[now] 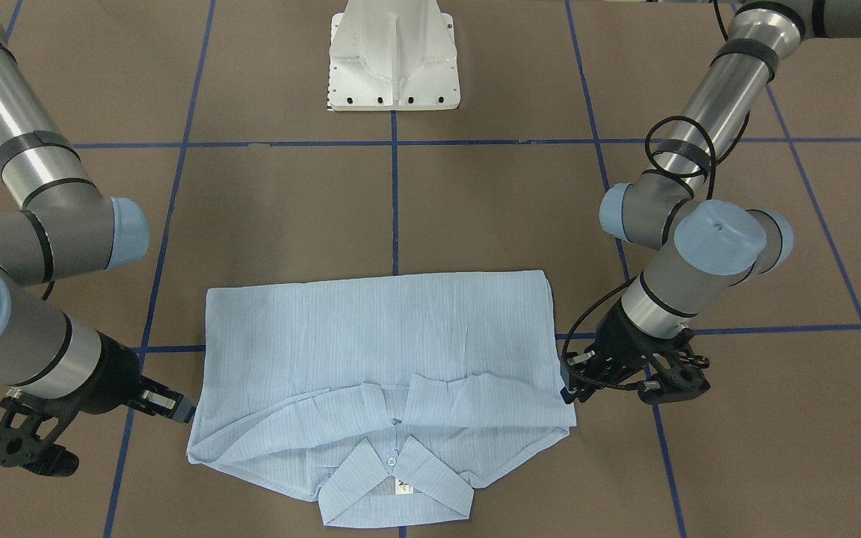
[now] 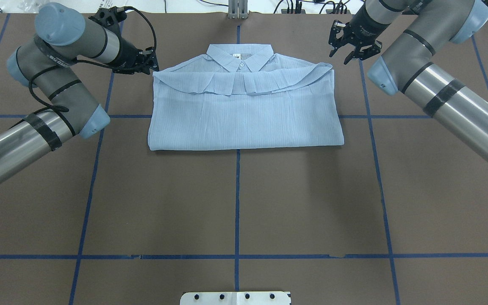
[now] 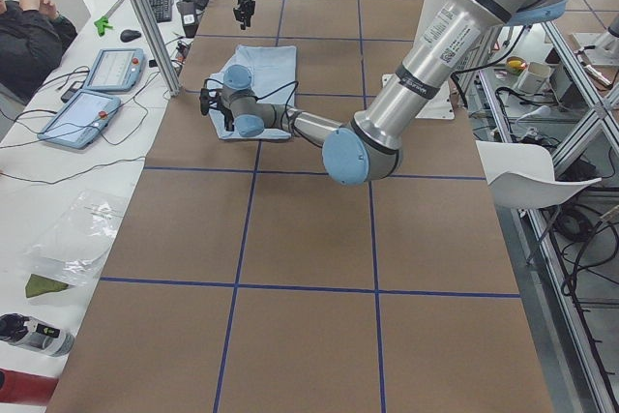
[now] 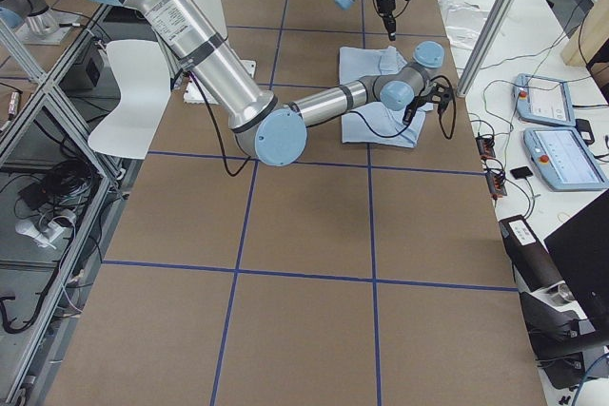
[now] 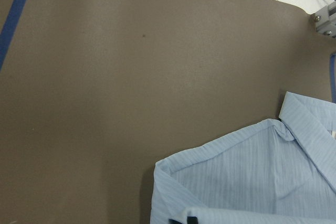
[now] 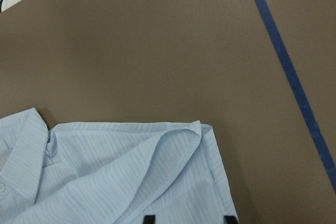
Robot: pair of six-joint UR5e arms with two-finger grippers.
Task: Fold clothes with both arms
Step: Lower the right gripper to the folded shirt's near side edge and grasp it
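The light-blue striped shirt (image 2: 244,110) lies folded flat on the brown table at its far side, collar and buttons up; it also shows in the front-facing view (image 1: 378,336). My left gripper (image 2: 151,63) sits at the shirt's left shoulder corner. In the left wrist view (image 5: 181,220) its tips stand close together with cloth (image 5: 252,182) below them. My right gripper (image 2: 351,53) is open and empty, just off the right shoulder corner. In the right wrist view (image 6: 189,219) its tips stand wide apart over the shirt's edge (image 6: 105,171).
The white pedestal base (image 2: 235,298) stands at the table's near edge. Blue tape lines (image 2: 237,203) grid the brown table. A metal post (image 2: 237,8) and cables lie beyond the far edge. Tablets (image 3: 97,84) and a seated person (image 3: 24,36) are on the operators' side.
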